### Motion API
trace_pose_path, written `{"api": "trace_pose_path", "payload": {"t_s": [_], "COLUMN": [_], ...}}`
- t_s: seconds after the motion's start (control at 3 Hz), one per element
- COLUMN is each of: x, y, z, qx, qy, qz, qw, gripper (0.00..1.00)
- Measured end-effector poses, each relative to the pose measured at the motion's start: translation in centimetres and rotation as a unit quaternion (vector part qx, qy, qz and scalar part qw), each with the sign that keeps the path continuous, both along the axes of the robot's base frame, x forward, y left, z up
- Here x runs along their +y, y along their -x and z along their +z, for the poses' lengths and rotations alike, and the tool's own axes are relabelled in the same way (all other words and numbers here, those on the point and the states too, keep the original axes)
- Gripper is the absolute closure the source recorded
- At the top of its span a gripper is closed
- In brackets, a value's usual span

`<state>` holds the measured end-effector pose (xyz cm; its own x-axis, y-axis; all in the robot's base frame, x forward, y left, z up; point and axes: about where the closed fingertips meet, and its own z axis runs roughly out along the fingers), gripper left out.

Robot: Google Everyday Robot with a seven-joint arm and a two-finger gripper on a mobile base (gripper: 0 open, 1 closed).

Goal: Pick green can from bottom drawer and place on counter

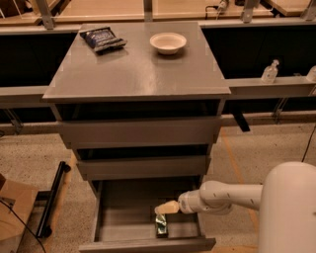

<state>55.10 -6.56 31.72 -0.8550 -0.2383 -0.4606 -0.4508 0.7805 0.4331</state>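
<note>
Green can (161, 226) lengthwise front-to-back, under gripper (163, 208)

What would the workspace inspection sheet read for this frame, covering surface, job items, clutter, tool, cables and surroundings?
Surface: grey counter on top of the drawer cabinet, green can not on it.
Job's things: bottom drawer pulled open; green can inside, near the front, right of centre.
Clutter: dark blue chip bag and white bowl at the back of the counter, apart from each other.
Grippers: tool reaches into the bottom drawer from the right, just above the can; contact cannot be told.
Cables: thin dark cable on the floor at left.
Surroundings: clear bottle on the right ledge; tan tabletops behind.
</note>
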Motion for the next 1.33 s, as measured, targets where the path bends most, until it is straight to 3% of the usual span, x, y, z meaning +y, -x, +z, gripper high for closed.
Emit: {"api": "trace_pose_path", "payload": {"t_s": [0.33,1.33], "x": [0.6,4.2], "y": [-0.7,0.9], "z": [-4.6,-16.8], "qx": [0.011,0.100], "qy": [0.013,0.014], "qz": [-0.015,-0.037], "qw": [0.9997,0.9942], "gripper": [0.00,0.00]}}
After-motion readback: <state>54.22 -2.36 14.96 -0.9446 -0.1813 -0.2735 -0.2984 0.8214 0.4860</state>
